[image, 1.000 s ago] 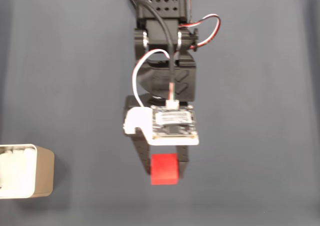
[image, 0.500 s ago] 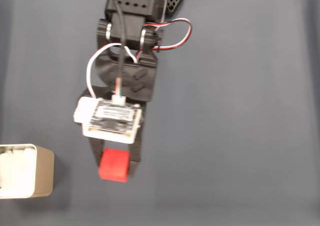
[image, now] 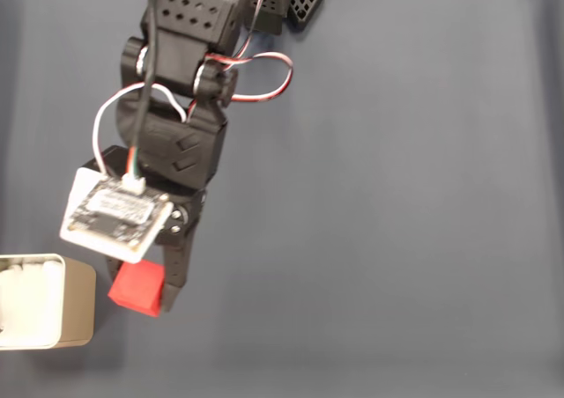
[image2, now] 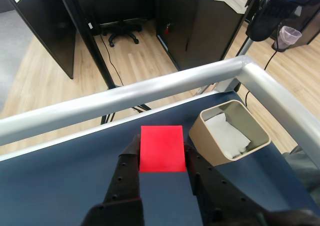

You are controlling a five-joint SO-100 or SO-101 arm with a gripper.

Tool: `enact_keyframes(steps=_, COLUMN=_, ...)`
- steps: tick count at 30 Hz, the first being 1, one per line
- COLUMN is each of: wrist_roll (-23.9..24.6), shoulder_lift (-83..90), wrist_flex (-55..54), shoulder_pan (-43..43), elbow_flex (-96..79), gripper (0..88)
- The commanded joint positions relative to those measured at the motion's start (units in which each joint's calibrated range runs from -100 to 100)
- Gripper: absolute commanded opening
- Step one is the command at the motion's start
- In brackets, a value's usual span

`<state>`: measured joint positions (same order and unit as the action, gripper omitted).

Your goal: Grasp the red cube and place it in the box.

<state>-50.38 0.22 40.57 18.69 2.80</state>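
We are working over a dark blue mat (image: pixel 397 239), wood floor and black desks beyond. Our gripper (image2: pixel 162 158) is clamping one red cube (image: pixel 137 287); one box (image: pixel 75 305) is sitting at its nine o'clock in the fixed view.

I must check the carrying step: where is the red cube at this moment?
The red cube is held in the claw, low and left in the fixed view, just right of the box, not yet in it.
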Motion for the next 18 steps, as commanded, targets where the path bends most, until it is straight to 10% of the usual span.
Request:
enact_keyframes(steps=1, wrist_roll=0.4, shoulder_lift=-0.2, wrist_flex=-1.2, shoulder_pan=1.7, elbow_flex=3.8, gripper=1.0)
enact_keyframes(steps=18, wrist_roll=0.7, shoulder_lift=-9.6, wrist_flex=-2.0, shoulder_pan=6.9, elbow_flex=14.2, gripper=0.9)
